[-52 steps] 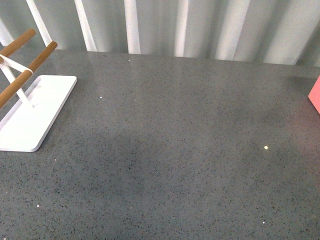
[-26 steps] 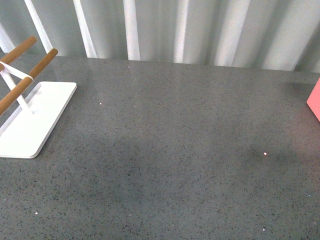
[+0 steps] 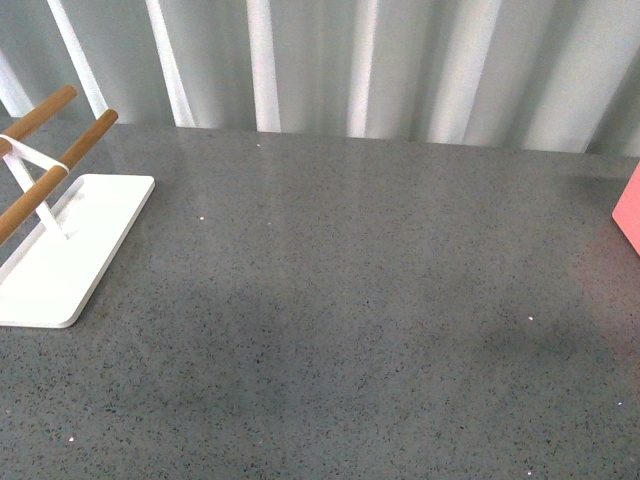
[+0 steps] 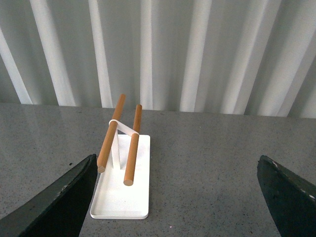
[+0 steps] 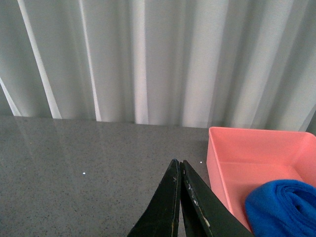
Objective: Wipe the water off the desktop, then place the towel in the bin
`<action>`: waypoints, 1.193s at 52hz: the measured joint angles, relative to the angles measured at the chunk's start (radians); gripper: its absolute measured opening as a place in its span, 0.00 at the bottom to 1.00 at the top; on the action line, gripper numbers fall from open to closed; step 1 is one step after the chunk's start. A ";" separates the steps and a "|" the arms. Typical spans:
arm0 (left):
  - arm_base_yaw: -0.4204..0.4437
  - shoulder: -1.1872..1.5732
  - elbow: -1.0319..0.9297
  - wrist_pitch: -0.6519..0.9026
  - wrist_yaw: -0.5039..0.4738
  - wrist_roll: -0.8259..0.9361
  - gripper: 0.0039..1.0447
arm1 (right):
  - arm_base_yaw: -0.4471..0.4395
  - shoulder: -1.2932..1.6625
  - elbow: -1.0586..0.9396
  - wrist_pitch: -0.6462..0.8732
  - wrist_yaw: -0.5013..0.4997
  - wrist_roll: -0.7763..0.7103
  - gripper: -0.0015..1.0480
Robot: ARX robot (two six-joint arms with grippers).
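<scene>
Towel [image 5: 284,205]: bunched inside bin [image 5: 237,153], far right of desktop [image 3: 350,300]. Right gripper [image 5: 180,170]: fingers pressed together, holding nothing. Left gripper [image 4: 175,197]: spread wide, facing rack [image 4: 123,187] at left.

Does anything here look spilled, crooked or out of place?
Nothing stands out. The desktop shows no visible puddle, only soft shadows. The white rack stands upright with its wooden bars bare. The blue towel lies inside the pink bin, bunched at one end.
</scene>
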 joint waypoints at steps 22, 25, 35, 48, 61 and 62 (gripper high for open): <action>0.000 0.000 0.000 0.000 0.000 0.000 0.94 | 0.000 -0.116 -0.018 -0.067 0.001 0.000 0.03; 0.000 0.000 0.000 0.000 0.000 0.000 0.94 | 0.000 -0.131 -0.018 -0.082 0.001 0.000 0.03; 0.000 0.000 0.000 0.000 0.000 0.000 0.94 | 0.000 -0.187 -0.018 -0.138 0.003 0.001 0.03; 0.000 0.000 0.000 0.000 0.000 0.000 0.94 | 0.000 -0.373 -0.018 -0.329 0.007 0.005 0.03; 0.000 -0.001 0.000 0.000 0.000 0.000 0.94 | 0.000 -0.377 -0.018 -0.335 0.006 0.007 0.25; 0.000 -0.001 0.000 0.000 0.000 0.000 0.94 | 0.000 -0.377 -0.018 -0.335 0.007 0.007 0.30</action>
